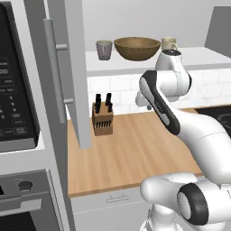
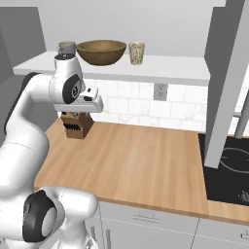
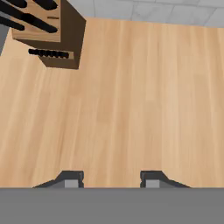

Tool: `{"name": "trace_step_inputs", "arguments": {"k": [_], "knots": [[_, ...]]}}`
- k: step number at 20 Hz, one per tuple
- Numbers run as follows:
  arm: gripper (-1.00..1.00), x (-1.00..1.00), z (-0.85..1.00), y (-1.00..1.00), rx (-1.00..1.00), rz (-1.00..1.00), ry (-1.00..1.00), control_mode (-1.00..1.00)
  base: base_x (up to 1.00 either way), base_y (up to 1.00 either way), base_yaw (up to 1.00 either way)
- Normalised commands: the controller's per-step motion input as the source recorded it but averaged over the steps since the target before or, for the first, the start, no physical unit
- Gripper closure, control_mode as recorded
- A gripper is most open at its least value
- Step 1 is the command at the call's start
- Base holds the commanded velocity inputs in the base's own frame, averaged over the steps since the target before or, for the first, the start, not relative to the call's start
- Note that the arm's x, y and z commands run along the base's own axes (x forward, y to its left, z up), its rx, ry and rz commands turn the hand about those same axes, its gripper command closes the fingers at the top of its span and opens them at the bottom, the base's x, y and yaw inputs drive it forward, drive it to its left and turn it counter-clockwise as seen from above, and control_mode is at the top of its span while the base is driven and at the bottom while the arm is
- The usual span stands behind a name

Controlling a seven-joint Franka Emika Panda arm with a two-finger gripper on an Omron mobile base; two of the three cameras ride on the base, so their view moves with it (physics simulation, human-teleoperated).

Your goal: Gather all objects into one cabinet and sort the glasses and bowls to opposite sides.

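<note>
Gripper (image 3: 112, 178) over bare counter (image 3: 131, 109), fingers spread, holding nothing. Knife block (image 3: 46, 33) off to one side, near the backsplash. Up on white shelf (image 1: 198, 58): grey cup (image 1: 104, 49), wooden bowl (image 1: 137, 48), cream mug (image 1: 169, 43) in a row, bowl between the two. Cabinet door (image 1: 72, 67) swung open.

1. brown wooden bowl (image 1: 137, 48): wide, upright, mid-shelf inside the open cabinet (image 1: 149, 63).
2. grey cup (image 1: 103, 49): upright, left of the bowl.
3. cream mug (image 2: 136, 53): upright, right of the bowl.
</note>
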Motion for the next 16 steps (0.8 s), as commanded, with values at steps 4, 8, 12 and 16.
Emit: {"name": "trace_step_inputs", "arguments": {"k": [4, 8, 12, 16], "knots": [[-1.0, -0.65, 0.0, 0.0, 0.0, 0.0, -0.04, -1.0, 0.0, 0.0, 0.0], [-1.0, -1.0, 0.15, -0.06, 0.0, 0.0, -0.21, -1.0, 0.0, 0.0, 0.0], [-1.0, -1.0, 0.32, -0.15, 0.01, 0.0, -0.19, -1.0, 0.0, 0.0, 0.0], [-1.0, -0.93, 0.29, -0.09, 0.07, -0.03, -0.16, -1.0, 0.0, 0.0, 0.0]]}}
